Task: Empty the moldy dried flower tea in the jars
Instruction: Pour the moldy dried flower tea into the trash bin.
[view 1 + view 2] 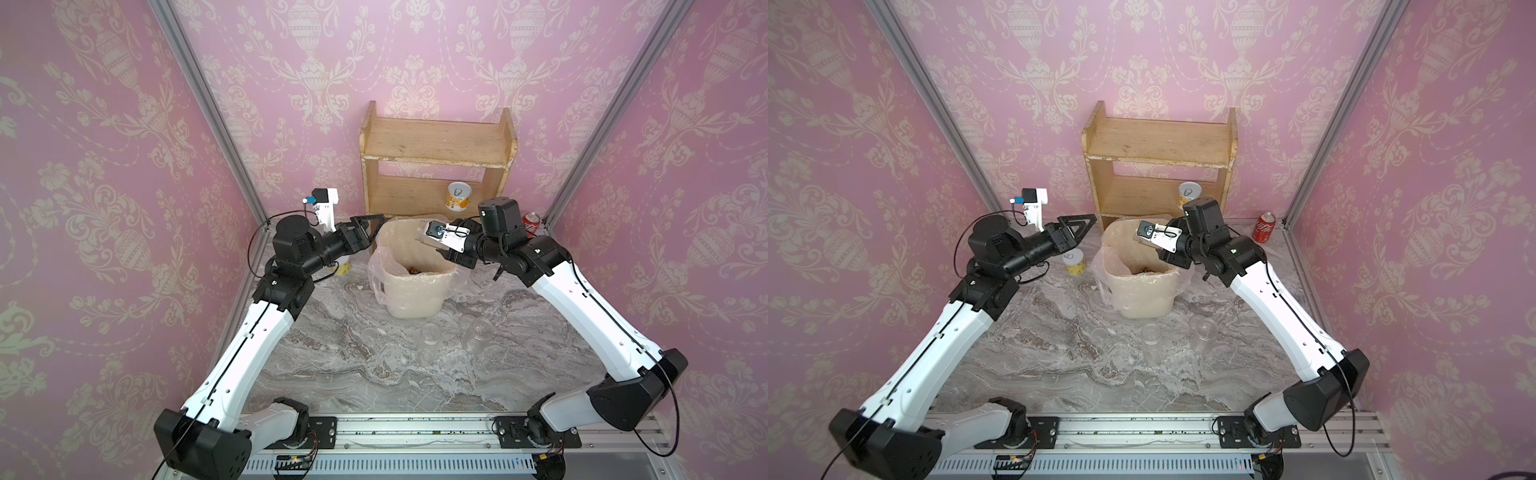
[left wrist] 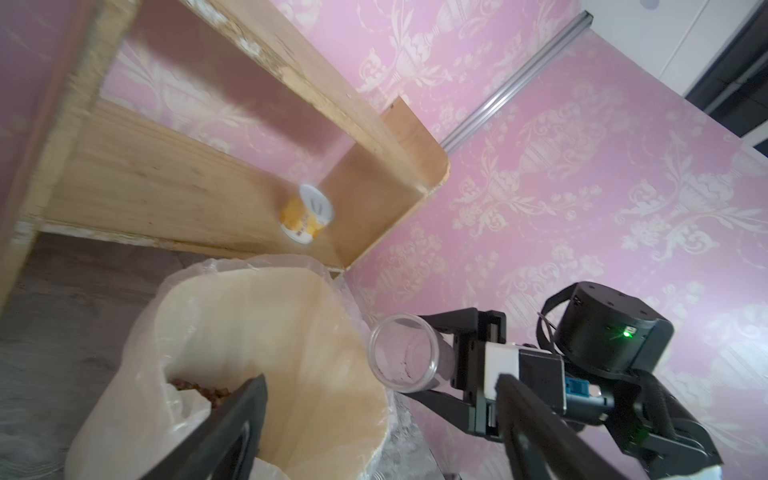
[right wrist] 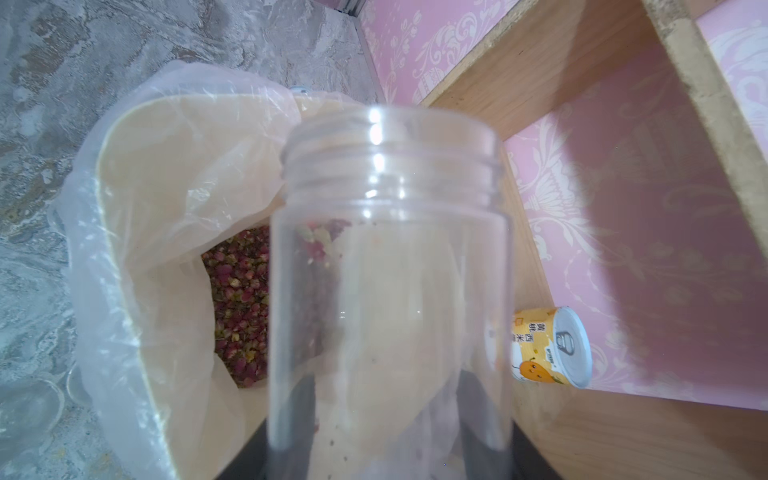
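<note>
right end effector [image 2: 415, 358] gripping jar [image 3: 390, 291] (clear plastic), over bin [image 1: 415, 300]

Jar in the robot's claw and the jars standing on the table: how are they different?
The held jar hangs over the bin, pinched by the right gripper; the table jars rest on the table, untouched. The held jar lies tipped sideways; the table jars stand upright. All are clear and look empty.

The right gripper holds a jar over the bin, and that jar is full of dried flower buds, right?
Not full: the jar is nearly empty. The right wrist view shows the buds lying in the bin instead.
</note>
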`<control>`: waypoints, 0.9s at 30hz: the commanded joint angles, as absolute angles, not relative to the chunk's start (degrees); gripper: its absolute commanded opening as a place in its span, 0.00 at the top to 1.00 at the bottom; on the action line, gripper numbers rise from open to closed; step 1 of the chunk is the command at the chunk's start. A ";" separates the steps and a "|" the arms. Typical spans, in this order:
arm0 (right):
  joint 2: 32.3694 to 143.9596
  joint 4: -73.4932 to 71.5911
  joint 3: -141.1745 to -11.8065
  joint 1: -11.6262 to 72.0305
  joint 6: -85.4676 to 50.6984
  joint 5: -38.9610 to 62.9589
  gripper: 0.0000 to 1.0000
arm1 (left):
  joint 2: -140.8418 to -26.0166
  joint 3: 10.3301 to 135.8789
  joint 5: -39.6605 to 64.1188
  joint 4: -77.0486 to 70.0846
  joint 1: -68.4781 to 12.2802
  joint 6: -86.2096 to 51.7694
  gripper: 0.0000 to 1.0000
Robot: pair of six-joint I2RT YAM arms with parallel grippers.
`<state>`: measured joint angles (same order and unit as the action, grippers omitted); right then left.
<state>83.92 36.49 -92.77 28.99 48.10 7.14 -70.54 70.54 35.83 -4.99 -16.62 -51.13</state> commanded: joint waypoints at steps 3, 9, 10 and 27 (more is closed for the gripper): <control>81.41 33.34 -90.93 28.75 48.25 11.93 1.00 | -78.66 77.47 52.24 -13.33 -16.92 -68.70 0.27; 81.14 34.24 -90.18 28.75 51.48 11.99 1.00 | -84.81 82.74 57.37 -10.35 -20.84 -69.84 0.39; 81.16 34.49 -90.18 28.74 51.88 11.94 1.00 | -85.38 83.19 57.88 -10.07 -21.37 -69.82 0.40; 81.30 34.24 -89.19 28.78 53.17 11.87 1.00 | -88.24 88.45 54.24 10.90 -23.73 -55.15 0.46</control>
<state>82.85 34.89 -89.76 28.69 52.51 10.76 -87.79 86.43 54.87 5.54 -23.40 -60.27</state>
